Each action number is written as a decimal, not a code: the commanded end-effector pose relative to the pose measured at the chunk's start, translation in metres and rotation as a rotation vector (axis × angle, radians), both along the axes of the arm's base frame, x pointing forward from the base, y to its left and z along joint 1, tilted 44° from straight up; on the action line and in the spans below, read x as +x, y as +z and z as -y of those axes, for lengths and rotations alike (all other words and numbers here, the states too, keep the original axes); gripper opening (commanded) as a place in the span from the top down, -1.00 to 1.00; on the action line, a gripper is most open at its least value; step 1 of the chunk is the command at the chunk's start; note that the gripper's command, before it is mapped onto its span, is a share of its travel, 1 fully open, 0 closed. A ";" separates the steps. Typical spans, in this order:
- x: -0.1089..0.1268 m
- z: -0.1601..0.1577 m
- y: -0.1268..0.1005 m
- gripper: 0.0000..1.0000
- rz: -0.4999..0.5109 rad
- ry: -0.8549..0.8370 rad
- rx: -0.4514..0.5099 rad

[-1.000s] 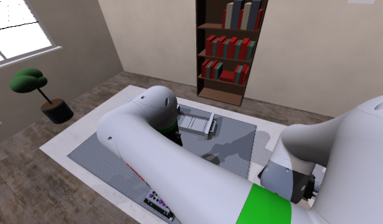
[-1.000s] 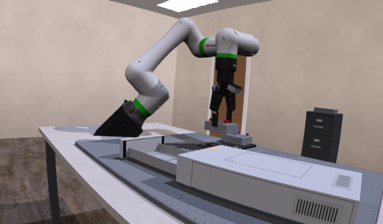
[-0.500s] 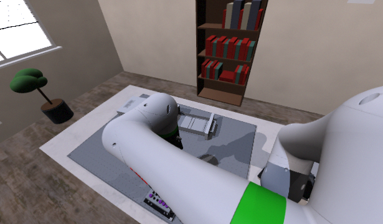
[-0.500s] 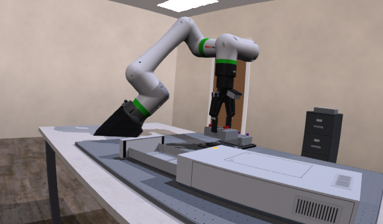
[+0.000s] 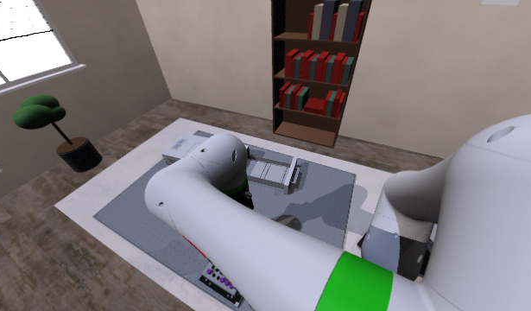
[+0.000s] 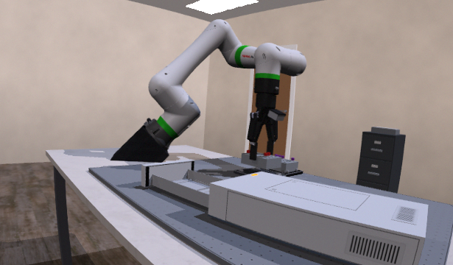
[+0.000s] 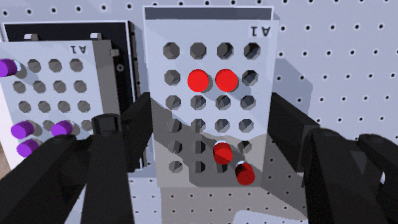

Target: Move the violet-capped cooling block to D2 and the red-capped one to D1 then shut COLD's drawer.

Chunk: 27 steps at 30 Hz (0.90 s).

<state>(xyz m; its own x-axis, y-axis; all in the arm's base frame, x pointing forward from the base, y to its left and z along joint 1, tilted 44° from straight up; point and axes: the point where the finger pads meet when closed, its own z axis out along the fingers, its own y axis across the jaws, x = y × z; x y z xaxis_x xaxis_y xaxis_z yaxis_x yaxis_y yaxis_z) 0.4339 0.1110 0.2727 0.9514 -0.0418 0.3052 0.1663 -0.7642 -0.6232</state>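
My gripper (image 6: 262, 152) (image 7: 209, 108) is shut on the cooling block with red caps (image 6: 269, 162) (image 7: 161, 90), one finger along each side. The block looks level and low over the deck; whether it touches the deck is hidden. Its red caps show in several bores. The block with violet caps (image 5: 216, 276) (image 6: 289, 166) (image 7: 42, 97) sits on the black slot D2 (image 7: 120, 50), beside the held block. The drawer (image 5: 291, 173) (image 6: 167, 171) stands open, with no block in its visible part. The lamp (image 6: 254, 174) on the cooler COLD (image 5: 179, 147) (image 6: 322, 199) glows orange.
The violet-capped block stands close to the left finger in the wrist view. The open drawer's upright front and the cooler's tall housing stand on the same perforated deck (image 5: 135, 212). The arm hides much of the deck in the top view.
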 end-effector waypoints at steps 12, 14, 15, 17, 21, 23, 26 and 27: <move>0.002 -0.003 -0.003 0.80 0.001 -0.001 -0.001; 0.002 -0.003 -0.003 0.80 0.001 -0.001 -0.001; 0.001 -0.002 -0.002 0.80 0.001 -0.001 -0.001; 0.001 -0.001 -0.001 0.80 0.001 -0.001 -0.001; 0.000 0.001 0.002 0.80 0.001 -0.001 -0.001; 0.000 0.002 0.003 0.80 0.001 -0.001 -0.001; -0.001 0.003 0.003 0.80 0.001 -0.001 -0.001; -0.001 0.003 0.004 0.80 0.001 -0.001 -0.001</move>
